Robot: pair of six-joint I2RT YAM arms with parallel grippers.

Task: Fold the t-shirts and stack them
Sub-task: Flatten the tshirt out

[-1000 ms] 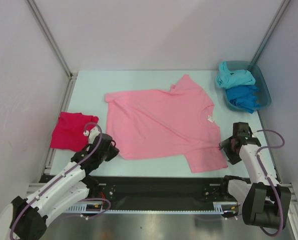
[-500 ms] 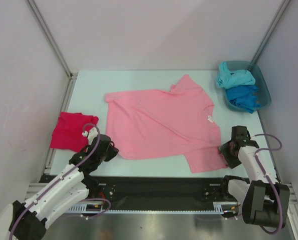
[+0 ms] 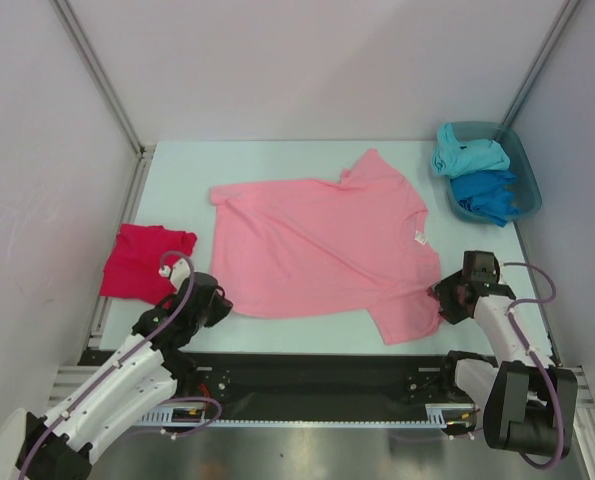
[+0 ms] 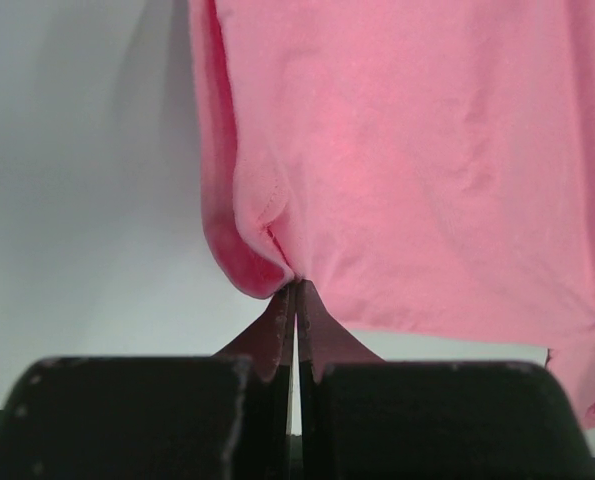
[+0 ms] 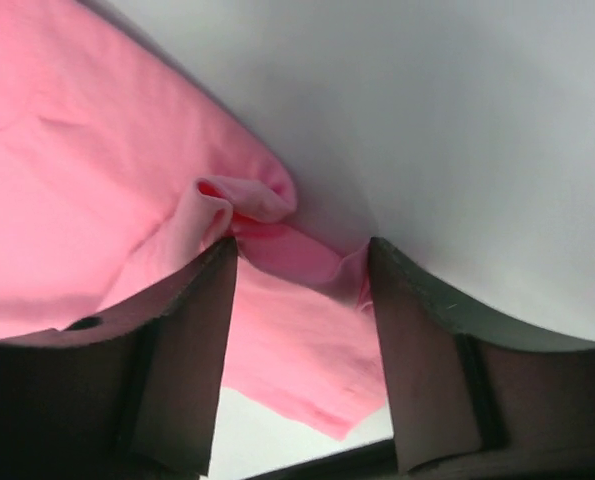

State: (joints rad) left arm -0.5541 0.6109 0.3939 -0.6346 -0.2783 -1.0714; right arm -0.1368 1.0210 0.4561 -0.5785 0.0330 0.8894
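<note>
On the table (image 3: 177,180) pink t-shirt (image 3: 317,240) lies flat; left gripper (image 4: 295,290) seemingly pinches hem, right gripper (image 5: 302,252) gapes astride sleeve.

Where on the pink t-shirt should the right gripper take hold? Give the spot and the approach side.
Take the raised fold at the near sleeve of the pink t-shirt, at its right edge by the shoulder. Come in low from the right: there the cloth stands up between the open jaws of the right gripper, while the body lies flat.
</note>
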